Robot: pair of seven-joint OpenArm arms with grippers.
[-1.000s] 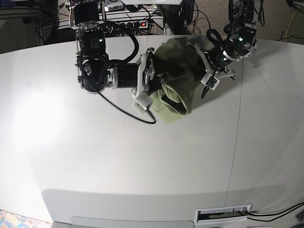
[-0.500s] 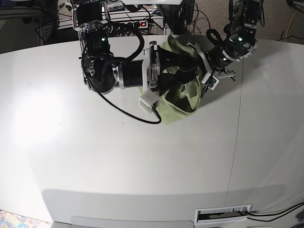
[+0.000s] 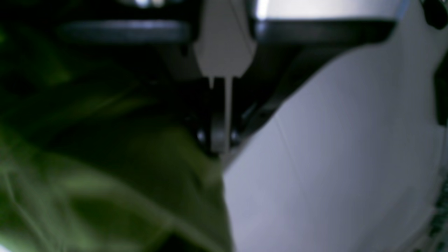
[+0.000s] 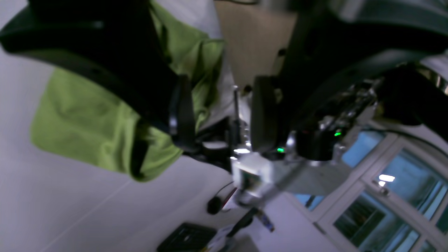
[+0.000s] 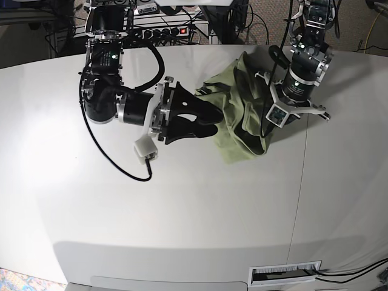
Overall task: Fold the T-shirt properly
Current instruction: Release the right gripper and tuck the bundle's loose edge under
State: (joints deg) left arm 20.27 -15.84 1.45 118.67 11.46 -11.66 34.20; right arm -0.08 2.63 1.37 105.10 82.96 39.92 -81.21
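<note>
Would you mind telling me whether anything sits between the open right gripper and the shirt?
Nothing visible does. The right gripper is open, its fingers at the edge of the shirt, with no other object between them. The left gripper is shut at the shirt's other side, though its hold is hidden.

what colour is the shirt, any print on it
Plain olive green T-shirt, no print visible; clearest in the base view.

The right gripper [image 5: 209, 121] now sits drawn back to the left edge of the soft, wrinkled olive-green cotton T-shirt [image 5: 242, 109], jaws spread and empty, no longer buried in its folds. The cloth lies lower and more spread out, with the left gripper [image 5: 270, 103] swung upright at its right edge.
</note>
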